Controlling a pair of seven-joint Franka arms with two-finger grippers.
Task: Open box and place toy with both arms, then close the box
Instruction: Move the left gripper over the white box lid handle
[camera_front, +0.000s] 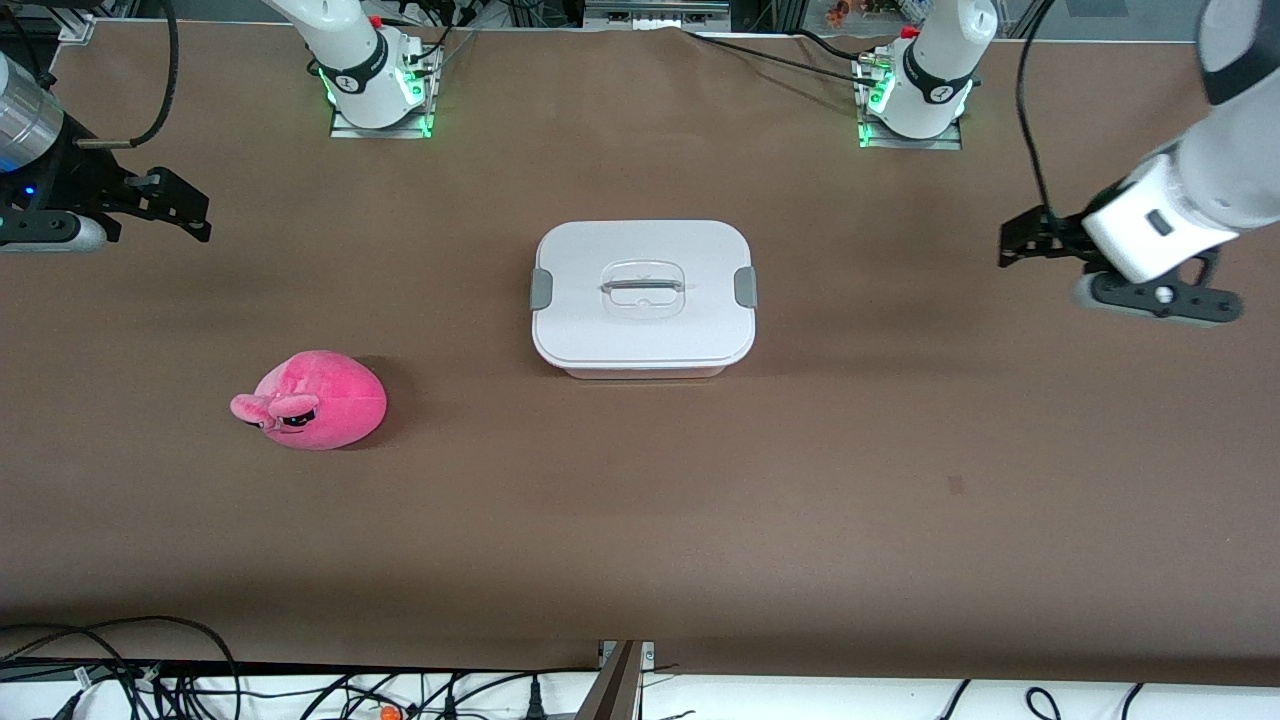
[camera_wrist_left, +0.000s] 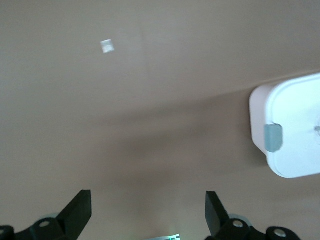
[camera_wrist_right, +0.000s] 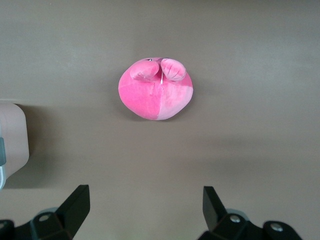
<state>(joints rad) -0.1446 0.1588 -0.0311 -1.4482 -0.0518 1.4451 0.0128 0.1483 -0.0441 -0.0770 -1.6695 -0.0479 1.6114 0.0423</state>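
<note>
The box (camera_front: 643, 295) sits closed at the table's middle, its white lid on, with a grey clip (camera_front: 541, 288) at each end and a grey handle (camera_front: 642, 288) on top. The hot-pink toy (camera_front: 315, 400) lies on the table toward the right arm's end, nearer the front camera than the box. My right gripper (camera_front: 195, 210) hangs open and empty over the table at that end; its wrist view shows the toy (camera_wrist_right: 156, 87) and the box's corner (camera_wrist_right: 12, 140). My left gripper (camera_front: 1008, 245) hangs open and empty toward the left arm's end; its wrist view shows the box (camera_wrist_left: 295, 115).
The brown table (camera_front: 640, 520) carries the two arm bases (camera_front: 375, 85) (camera_front: 915, 95) along its edge farthest from the front camera. Loose cables (camera_front: 150, 680) lie off the table's near edge. A small pale mark (camera_front: 955, 485) is on the tabletop.
</note>
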